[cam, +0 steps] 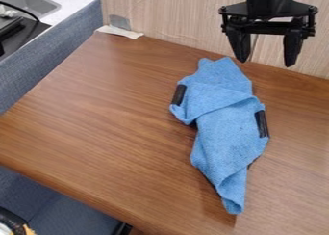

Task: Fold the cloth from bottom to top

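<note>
The black gripper [266,60] hangs at the upper right, above the back edge of the table, with its two fingers spread wide apart and nothing between them. Below and to its left, a blue cloth [228,133] lies rumpled and elongated on the wooden table, apart from the gripper. Its top end is broad and pointed, a crease crosses its upper part, and its lower end narrows to a tip toward the front. Black strips show at its left and right sides.
The wooden table [96,118] extends left of the cloth. A pale wood-grain panel [173,17] stands behind its back edge. Tape [120,32] sits at the back left corner. A sink [29,3] and a grey-blue divider [70,41] are at the upper left.
</note>
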